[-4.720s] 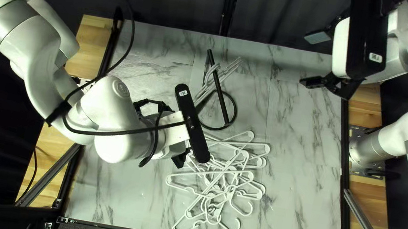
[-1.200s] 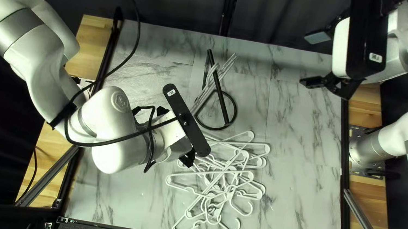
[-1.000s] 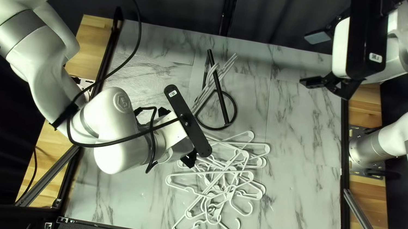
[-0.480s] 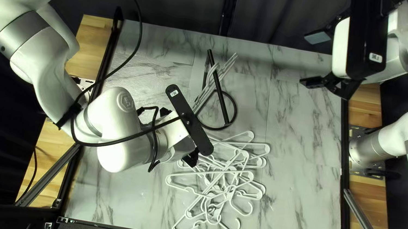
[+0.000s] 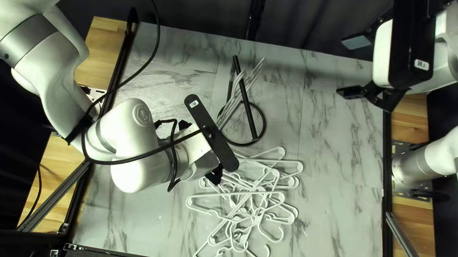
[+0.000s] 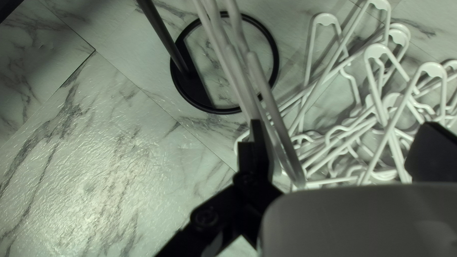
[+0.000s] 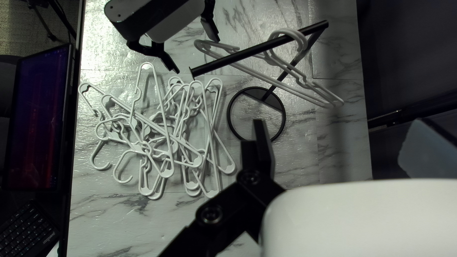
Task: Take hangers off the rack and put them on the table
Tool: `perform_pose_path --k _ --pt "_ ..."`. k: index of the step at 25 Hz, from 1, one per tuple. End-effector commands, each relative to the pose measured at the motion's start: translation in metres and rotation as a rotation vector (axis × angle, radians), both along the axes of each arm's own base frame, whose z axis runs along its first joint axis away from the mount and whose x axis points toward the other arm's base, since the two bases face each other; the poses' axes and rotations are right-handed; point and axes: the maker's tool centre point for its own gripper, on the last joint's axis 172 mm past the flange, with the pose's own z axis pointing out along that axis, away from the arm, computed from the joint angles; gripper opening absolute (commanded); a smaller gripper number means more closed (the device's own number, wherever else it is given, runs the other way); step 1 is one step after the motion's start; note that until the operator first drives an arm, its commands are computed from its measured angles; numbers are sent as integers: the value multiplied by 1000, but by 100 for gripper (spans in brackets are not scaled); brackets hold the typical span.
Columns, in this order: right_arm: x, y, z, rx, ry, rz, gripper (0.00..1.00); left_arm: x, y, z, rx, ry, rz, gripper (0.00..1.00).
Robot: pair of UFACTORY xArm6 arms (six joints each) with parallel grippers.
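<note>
Currently on rack: white hangers [image 6: 234,66], more than one, hooked over the bar toward its far end, bodies slanting toward the near left.
Rack: black [image 5: 246,98], standing on the table's far middle part; its base is a ring with a flat plate across part of it.
Pile: loose white hangers [image 5: 230,194], tangled together and lying at odd angles on the middle of the table, from just nearer than the rack almost to the near edge. Several hooks are exposed.
Left gripper: [image 5: 214,174] reaching in from the left, on the near left side of the rack. Fingers apart. The lower ends of the racked hangers run in just beside one finger, on the inner side of the gap. The other finger is well apart from them, so no grip; whether the first finger touches is hard to tell from this angle.
Right gripper: [image 5: 348,66] raised by the table's far right corner, well apart from rack and pile. Fingers spread, nothing held.
Table: pale marbled top [image 5: 343,222], wood strips along left and right sides.
Far side: dark curtain [image 5: 200,3].
Near side: screen [image 7: 38,119], with a keyboard [image 7: 28,231] beside it.
</note>
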Motion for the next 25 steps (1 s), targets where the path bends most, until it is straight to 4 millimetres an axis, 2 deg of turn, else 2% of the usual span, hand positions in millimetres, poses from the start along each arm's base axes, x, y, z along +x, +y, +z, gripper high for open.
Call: perform_pose_path --k 1,16,25 --pt "0 0 0 0 0 0 100 0 2 -2 -1 -1 4 100" --pt "0 0 0 0 0 0 100 -1 4 -3 -6 -9 7 100" --pt "0 0 0 0 0 0 100 -8 -5 27 19 -15 0 100"
